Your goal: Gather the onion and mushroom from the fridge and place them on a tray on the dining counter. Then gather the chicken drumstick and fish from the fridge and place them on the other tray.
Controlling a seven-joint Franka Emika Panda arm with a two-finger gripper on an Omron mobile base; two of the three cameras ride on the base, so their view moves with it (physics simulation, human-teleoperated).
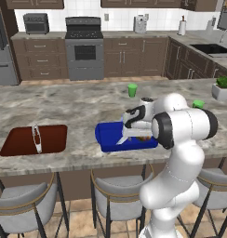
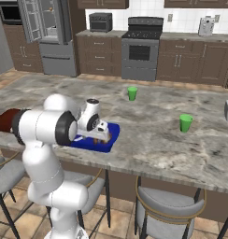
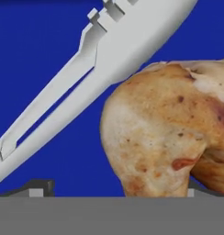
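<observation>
The blue tray (image 1: 108, 135) (image 2: 113, 133) (image 3: 45, 50) lies on the dining counter (image 1: 78, 104) (image 2: 153, 116) near its front edge. On it sits a brown-orange lump with paler patches, the chicken drumstick. My gripper (image 1: 135, 130) (image 2: 102, 132) (image 3: 116, 192) hangs just over the tray, open, its tips wide apart on either side of the drumstick's near end. To the left, the other tray (image 1: 17, 142) (image 2: 3, 120) carries a pair of slim silvery tongs (image 1: 37, 138). The fridge (image 2: 53, 58) (image 1: 1, 56) stands against the far wall.
A slim white slotted piece (image 3: 63, 105) (image 1: 126, 135) lies slanted on the blue tray beside the drumstick. Two green cups (image 1: 132, 89) (image 1: 198, 104) and a potted plant (image 1: 222, 88) stand on the counter farther back and right. Stools (image 1: 117, 197) line the near edge.
</observation>
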